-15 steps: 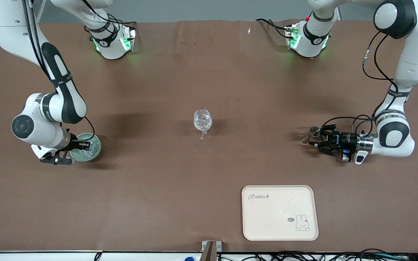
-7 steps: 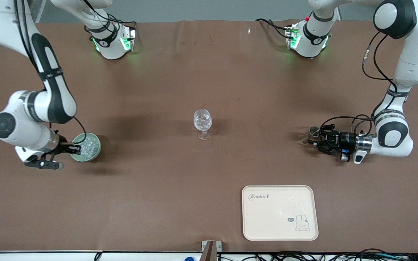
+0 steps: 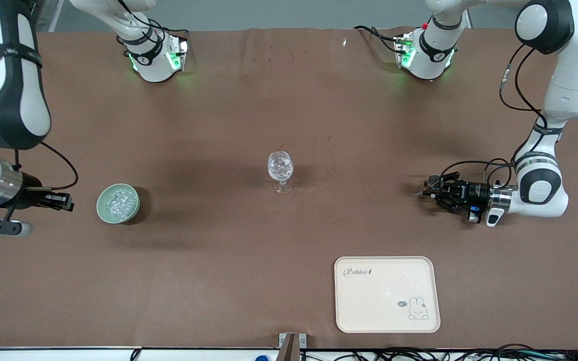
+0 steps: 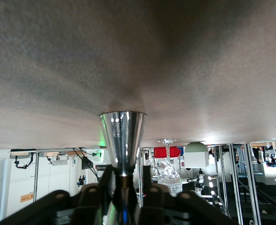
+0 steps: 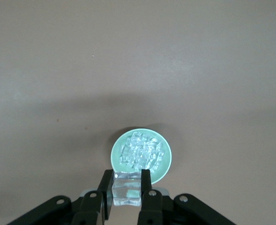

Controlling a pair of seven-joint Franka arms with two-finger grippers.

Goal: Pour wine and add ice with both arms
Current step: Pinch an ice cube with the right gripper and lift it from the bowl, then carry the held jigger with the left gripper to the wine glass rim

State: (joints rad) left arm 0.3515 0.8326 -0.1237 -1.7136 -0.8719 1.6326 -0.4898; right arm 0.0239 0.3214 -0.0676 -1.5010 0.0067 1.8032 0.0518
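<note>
**Ice cube pinched, jigger being gripped**

Front view: the right gripper [image 3: 65, 201] is seen up in the air at the right arm's end of the table, just beside the green bowl [image 3: 118, 203] of ice [image 3: 120, 200]. The glass [image 3: 280, 171] stands mid-table, well apart from both grippers, with clear lumps already in its bowl. The left gripper [image 3: 432, 193] is held low near the table at the left arm's end, closing on a small metal jigger [image 3: 434, 181]. A tray [image 3: 387, 294] lies nearer the camera.

Left wrist view: the jigger [image 4: 123, 136] is seen with its narrow waist between the fingers, which are still closing on it; it is judged stiff, smooth and light. The glass [image 4: 167, 161] shows farther off.

Right wrist view: one cube [image 5: 126, 190] is pinched between the narrowly set fingers [image 5: 146, 183], directly above the bowl [image 5: 141, 154]. The cube is judged light, hard and slippery, best squeezed across flat faces; the glass is judged fragile and easily tipped.
</note>
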